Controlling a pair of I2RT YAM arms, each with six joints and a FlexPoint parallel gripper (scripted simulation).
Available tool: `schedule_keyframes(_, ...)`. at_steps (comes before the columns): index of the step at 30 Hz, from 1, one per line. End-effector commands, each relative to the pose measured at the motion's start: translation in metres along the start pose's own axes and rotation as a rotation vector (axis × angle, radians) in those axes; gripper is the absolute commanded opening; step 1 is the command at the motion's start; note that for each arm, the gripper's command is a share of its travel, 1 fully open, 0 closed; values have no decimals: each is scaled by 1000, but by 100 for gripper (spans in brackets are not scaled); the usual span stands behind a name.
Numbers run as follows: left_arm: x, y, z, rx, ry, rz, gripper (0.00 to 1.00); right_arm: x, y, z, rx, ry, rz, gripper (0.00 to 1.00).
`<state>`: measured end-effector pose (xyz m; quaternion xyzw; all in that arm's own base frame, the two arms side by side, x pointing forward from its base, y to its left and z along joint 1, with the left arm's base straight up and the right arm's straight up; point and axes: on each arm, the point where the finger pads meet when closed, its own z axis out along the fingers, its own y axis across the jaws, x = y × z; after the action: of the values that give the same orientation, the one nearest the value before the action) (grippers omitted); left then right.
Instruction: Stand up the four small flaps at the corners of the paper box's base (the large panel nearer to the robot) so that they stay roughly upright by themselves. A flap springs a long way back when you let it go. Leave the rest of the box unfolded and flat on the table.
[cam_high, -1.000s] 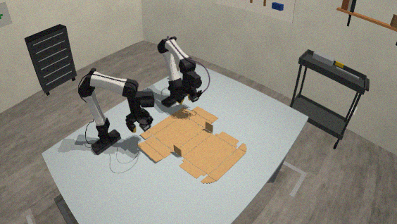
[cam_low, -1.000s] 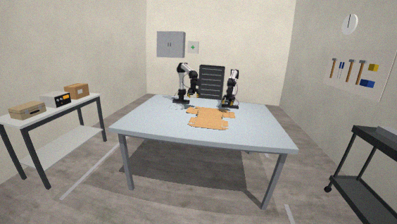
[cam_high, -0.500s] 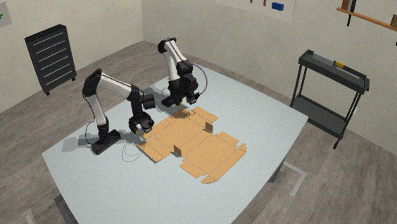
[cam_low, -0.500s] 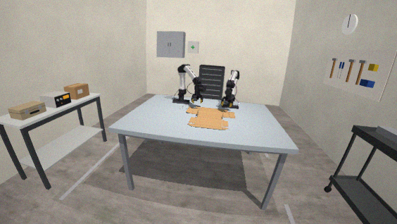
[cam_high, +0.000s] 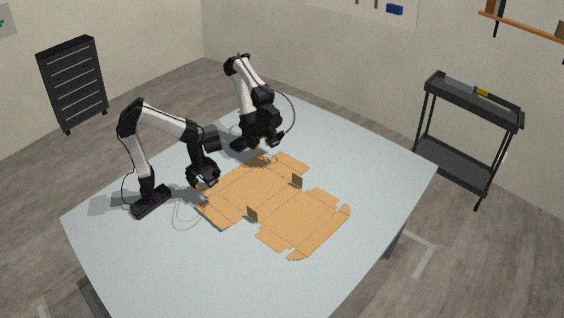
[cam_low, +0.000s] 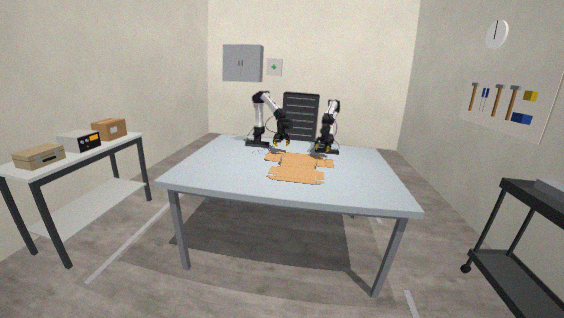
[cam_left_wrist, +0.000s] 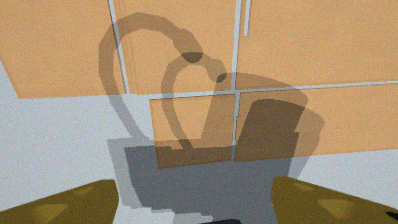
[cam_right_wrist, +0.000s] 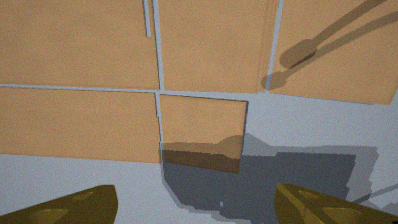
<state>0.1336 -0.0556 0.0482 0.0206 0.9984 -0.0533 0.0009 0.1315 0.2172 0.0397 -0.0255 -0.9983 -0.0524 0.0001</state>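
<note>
The brown box lies unfolded, its base panel (cam_high: 250, 187) (cam_left_wrist: 320, 45) (cam_right_wrist: 75, 45) flat. Two far corner flaps stand roughly upright, one on the left arm's side (cam_high: 297, 180) and one on the right arm's side (cam_high: 251, 214). The near left corner flap (cam_left_wrist: 192, 120) lies about flat. The near right corner flap (cam_right_wrist: 202, 125) lies nearly flat, with a dark edge along its side. My left gripper (cam_high: 262, 145) (cam_low: 322, 148) (cam_left_wrist: 194, 186) is open and empty above the table beside the near left flap. My right gripper (cam_high: 206, 186) (cam_low: 281, 145) (cam_right_wrist: 196, 193) is open and empty beside the near right flap.
The flat lid panel (cam_high: 292, 212) extends away from the arms. Side panels lie flat on the left arm's side (cam_high: 292, 163) and the right arm's side (cam_high: 220, 215). Arm shadows fall across both near corners. The table (cam_high: 150, 260) (cam_low: 200, 175) surrounds the cardboard.
</note>
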Motion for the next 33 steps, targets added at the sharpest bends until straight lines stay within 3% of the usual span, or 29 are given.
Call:
schedule_keyframes(1,-5,0,-8,2,-23,1,77,-5,4,-9,-24,-25,9,77)
schedule_keyframes(17,1,0,20,-4,3,-2,77,0,-1,22,10,-6,6,77)
schedule_keyframes(18,1,0,23,-5,3,-3,77,-6,11,18,-22,-24,4,77)
schedule_keyframes(24,2,-1,39,-6,3,-3,77,0,2,44,10,-6,6,77)
schedule_keyframes(33,-1,-3,45,-3,-6,-5,77,-4,11,46,-16,-21,6,77)
